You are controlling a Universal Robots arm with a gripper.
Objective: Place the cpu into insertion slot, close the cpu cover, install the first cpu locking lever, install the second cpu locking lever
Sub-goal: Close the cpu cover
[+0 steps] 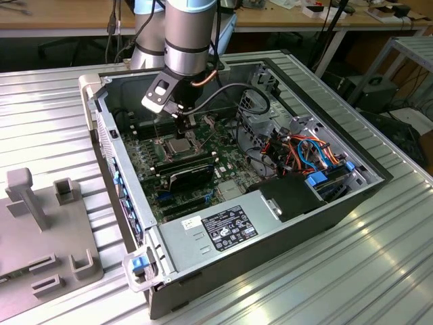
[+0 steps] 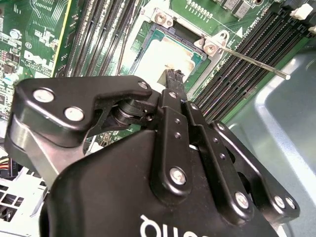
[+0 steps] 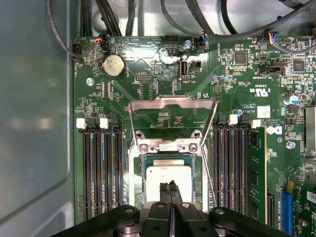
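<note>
The cpu (image 3: 168, 177) lies flat in the insertion slot (image 3: 136, 183) on the green board, its silvery top facing up. My gripper (image 3: 168, 186) hangs directly over the chip, fingers pressed together with nothing between them. In the second wrist view the gripper (image 2: 173, 78) reaches over the cpu (image 2: 160, 55). The cpu cover (image 3: 173, 102) is swung open, standing back from its hinge beside the socket. A thin metal locking lever (image 2: 253, 62) sticks out free from the socket's corner. In the exterior view the gripper (image 1: 184, 130) stands over the cpu (image 1: 178, 145) inside the case.
Black memory slots (image 3: 101, 170) flank the socket, with one green memory stick (image 3: 256, 177) seated. A grey power supply (image 1: 223, 227) fills the case's near side. A grey fixture (image 1: 47, 230) sits outside the case on the exterior view's left.
</note>
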